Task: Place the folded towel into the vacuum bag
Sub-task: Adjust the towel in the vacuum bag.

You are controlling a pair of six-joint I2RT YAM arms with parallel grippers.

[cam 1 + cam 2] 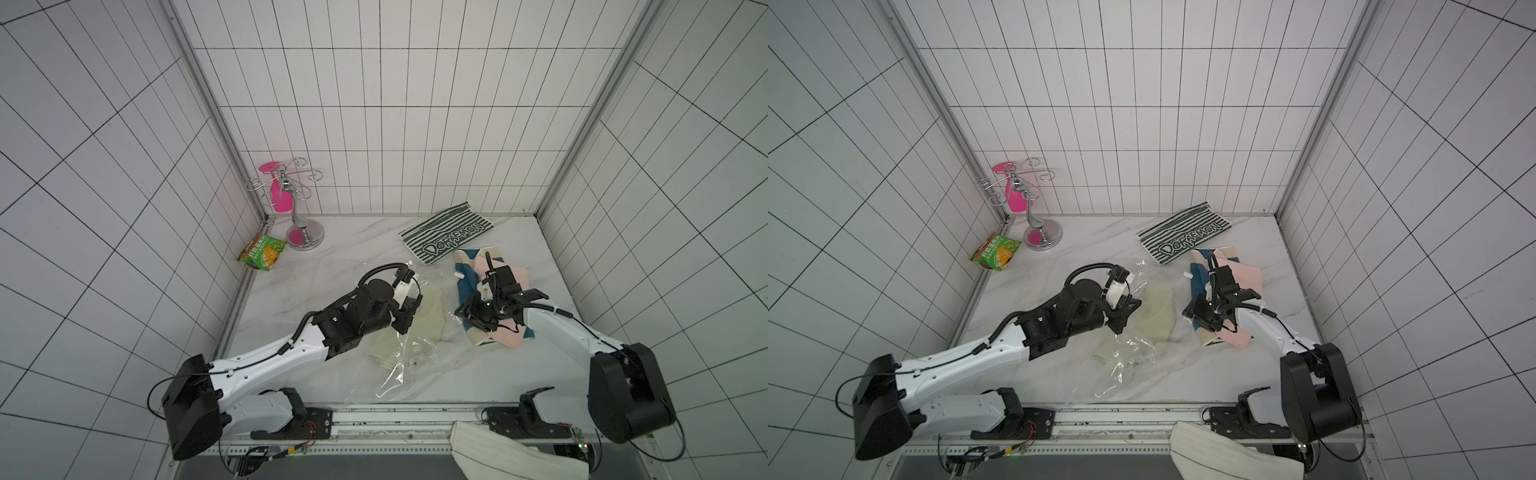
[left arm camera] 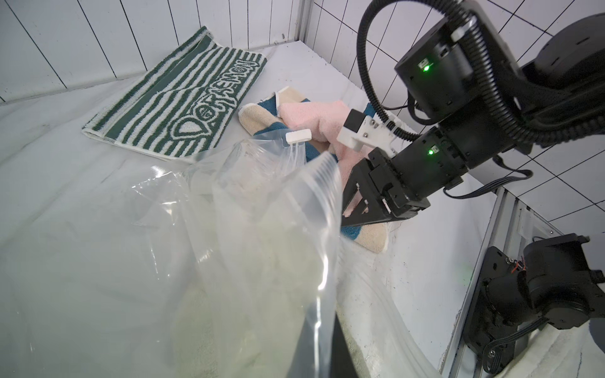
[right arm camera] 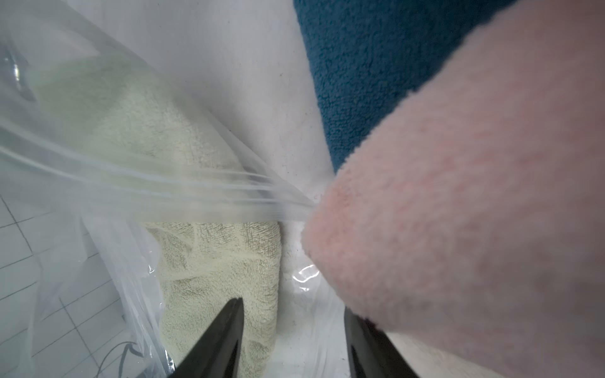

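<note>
The clear crinkly vacuum bag (image 1: 399, 361) (image 1: 1125, 365) lies mid-table with a pale cream folded towel (image 1: 428, 311) (image 3: 209, 261) inside it. My left gripper (image 1: 406, 323) (image 2: 325, 356) is shut on the bag's upper lip by the zip strip and holds the mouth raised. A white slider (image 2: 298, 135) sits on that strip. My right gripper (image 1: 467, 316) (image 3: 291, 304) stands open at the mouth, with only the lower plastic and table between its fingers. A pink folded towel (image 3: 458, 196) (image 1: 515, 274) bulges over one finger and rests on a blue-and-beige towel (image 3: 360, 65).
A green-and-white striped Doraemon towel (image 1: 446, 232) lies flat at the back right. At the back left stand a chrome hook stand (image 1: 301, 224) and a green snack packet (image 1: 262, 251). A white ribbed cloth (image 1: 511, 453) hangs over the front rail.
</note>
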